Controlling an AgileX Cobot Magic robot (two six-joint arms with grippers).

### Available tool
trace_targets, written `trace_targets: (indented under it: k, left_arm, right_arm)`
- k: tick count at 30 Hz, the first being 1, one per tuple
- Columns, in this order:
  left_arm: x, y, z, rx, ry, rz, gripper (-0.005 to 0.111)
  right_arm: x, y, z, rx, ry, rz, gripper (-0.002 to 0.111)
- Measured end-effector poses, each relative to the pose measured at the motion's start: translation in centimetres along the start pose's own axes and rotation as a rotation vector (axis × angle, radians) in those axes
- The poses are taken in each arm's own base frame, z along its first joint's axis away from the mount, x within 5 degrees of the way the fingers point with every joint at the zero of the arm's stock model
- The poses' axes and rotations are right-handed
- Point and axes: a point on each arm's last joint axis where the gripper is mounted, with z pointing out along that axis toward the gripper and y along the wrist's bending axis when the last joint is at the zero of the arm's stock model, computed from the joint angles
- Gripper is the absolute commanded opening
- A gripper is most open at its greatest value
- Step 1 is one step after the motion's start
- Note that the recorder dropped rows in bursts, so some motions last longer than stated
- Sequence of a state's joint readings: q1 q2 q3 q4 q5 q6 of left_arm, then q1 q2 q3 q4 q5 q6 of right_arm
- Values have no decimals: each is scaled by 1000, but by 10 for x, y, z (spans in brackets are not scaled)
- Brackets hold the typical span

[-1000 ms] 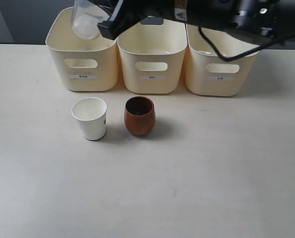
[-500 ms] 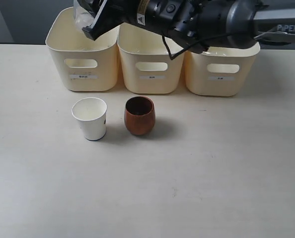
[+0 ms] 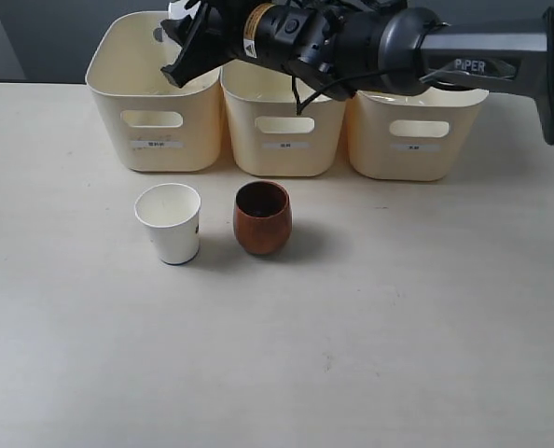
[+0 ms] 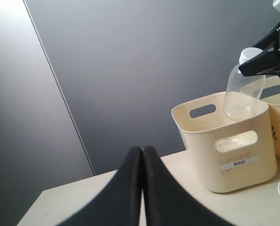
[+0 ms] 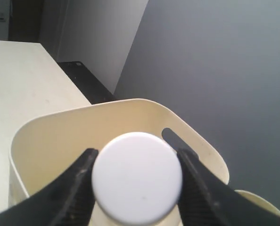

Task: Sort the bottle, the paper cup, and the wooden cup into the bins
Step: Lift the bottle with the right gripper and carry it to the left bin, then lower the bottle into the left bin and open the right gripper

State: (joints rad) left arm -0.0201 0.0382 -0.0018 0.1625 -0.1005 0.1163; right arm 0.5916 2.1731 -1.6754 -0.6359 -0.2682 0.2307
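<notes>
Clear bottle [image 4: 243, 92] tilted over the leftmost bin [image 4: 225, 160], bottom low at the bin's mouth. Clamped at the white cap between the jaws of the right gripper [image 5: 136, 162]. Left gripper [image 4: 142, 157] with fingers pressed together, holding nothing. Paper cup [image 3: 170, 224] and wooden cup [image 3: 262, 218] upright on the table [image 3: 398, 327], side by side before the bins.

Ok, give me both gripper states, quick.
Left gripper: closed, empty.
Right gripper: holding the bottle over the leftmost bin.
</notes>
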Motion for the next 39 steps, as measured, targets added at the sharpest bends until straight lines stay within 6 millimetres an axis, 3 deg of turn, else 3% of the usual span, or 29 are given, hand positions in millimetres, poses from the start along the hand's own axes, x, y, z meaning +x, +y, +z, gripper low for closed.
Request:
trace_targets:
  k: [12,18,25,36,39]
  left_arm:
    - [0,0,0,0,0,0,0]
    - [0,0,0,0,0,0,0]
    - [0,0,0,0,0,0,0]
    - [0,0,0,0,0,0,0]
    - [0,0,0,0,0,0,0]
  right_arm:
    - [12,2,4,2,48,20,0]
    - [13,2,4,3,51,36,34]
    - [13,2,4,6,57,67,50]
    - [11,2,4,6,34,121,50]
    - [8,12,5,-22,37,71,50]
